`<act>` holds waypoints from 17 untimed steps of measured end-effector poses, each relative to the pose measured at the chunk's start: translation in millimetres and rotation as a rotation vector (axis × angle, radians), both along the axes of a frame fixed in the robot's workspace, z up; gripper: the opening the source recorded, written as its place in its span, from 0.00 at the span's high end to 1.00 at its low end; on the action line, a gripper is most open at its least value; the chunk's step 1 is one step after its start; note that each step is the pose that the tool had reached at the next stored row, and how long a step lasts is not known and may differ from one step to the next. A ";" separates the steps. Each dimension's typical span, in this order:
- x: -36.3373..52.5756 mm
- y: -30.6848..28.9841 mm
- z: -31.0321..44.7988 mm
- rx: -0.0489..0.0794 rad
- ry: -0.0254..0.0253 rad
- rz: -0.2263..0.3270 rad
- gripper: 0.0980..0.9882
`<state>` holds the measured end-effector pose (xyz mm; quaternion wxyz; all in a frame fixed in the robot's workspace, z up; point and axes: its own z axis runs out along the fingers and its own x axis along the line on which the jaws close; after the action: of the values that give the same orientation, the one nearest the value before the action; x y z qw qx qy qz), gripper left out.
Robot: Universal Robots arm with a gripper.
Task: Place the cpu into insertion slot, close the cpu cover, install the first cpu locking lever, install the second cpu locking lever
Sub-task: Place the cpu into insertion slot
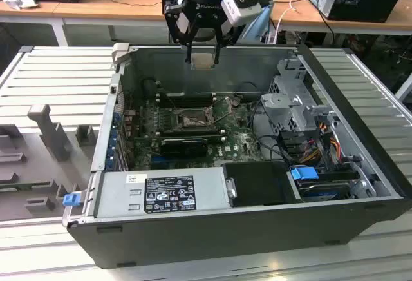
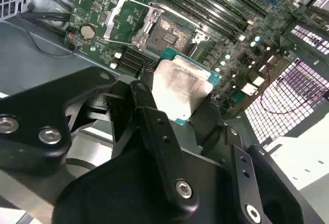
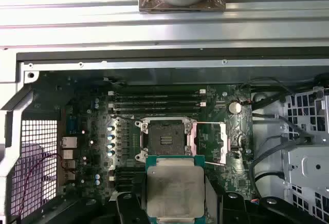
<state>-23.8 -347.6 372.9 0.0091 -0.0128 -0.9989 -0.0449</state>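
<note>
My gripper [image 1: 203, 57] hangs above the open computer case, shut on the cpu [image 1: 203, 61], a flat square chip with a pale metal face. In both wrist views the cpu [image 3: 175, 188] [image 2: 181, 86] sits flat between the black fingers [image 2: 154, 126]. Below it, on the green motherboard [image 3: 236, 180], lies the insertion slot [image 3: 164, 141] [image 2: 172, 31] [image 1: 191, 121], dark in the middle and uncovered. The cpu cover [image 3: 211, 142] [image 2: 126, 18] is swung open beside the slot. The cpu is well above the slot and touches nothing in the case.
Long black RAM slots [image 3: 157, 99] run beside the socket. The grey power supply [image 1: 161, 194] fills the case's near side. A metal drive cage [image 1: 296, 104] with cables [image 1: 325, 142] stands at the exterior view's right. A grey fixture [image 1: 45, 123] sits outside the case at its left.
</note>
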 end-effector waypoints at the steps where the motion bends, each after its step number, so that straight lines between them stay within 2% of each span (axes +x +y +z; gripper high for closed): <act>1: 0.0 0.0 0.0 0.000 0.0000 -0.007 0.50; 7: 0.0 0.0 -0.4 0.000 0.0001 -0.056 0.50; 14: 0.0 -0.2 -1.4 0.000 0.0001 -0.059 0.50; 17: 0.0 -0.2 -1.4 -0.001 0.0000 -0.082 0.50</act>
<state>-23.8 -347.8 371.5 0.0072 -0.0537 -0.9975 -0.0445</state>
